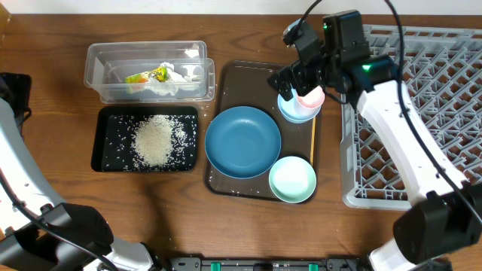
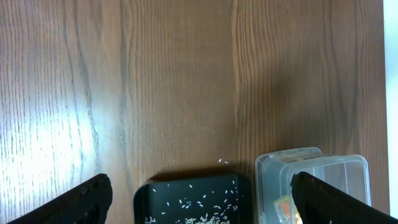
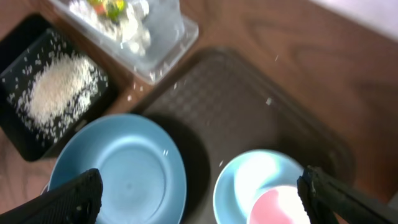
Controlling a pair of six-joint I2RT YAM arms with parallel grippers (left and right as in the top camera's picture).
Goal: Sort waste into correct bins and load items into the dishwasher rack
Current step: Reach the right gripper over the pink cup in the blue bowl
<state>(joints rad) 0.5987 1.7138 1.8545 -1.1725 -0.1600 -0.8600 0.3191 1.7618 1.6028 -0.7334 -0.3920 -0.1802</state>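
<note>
wooden table (image 1: 45,98) carries rice (image 1: 156,140) heaped in a black tray (image 1: 105,120), a crumpled wrapper (image 1: 154,77) in a clear tub (image 1: 98,60), and a brown serving tray (image 1: 248,75) where the right gripper (image 1: 295,81) hangs released over a pink cup (image 1: 311,98) nested in a pale blue bowl (image 1: 290,111), the left gripper (image 2: 208,202) also spread wide.

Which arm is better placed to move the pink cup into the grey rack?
Right. The right gripper hangs open above the pink cup, beside the rack. The left gripper, also open, is by the black tray, far from both.
</note>
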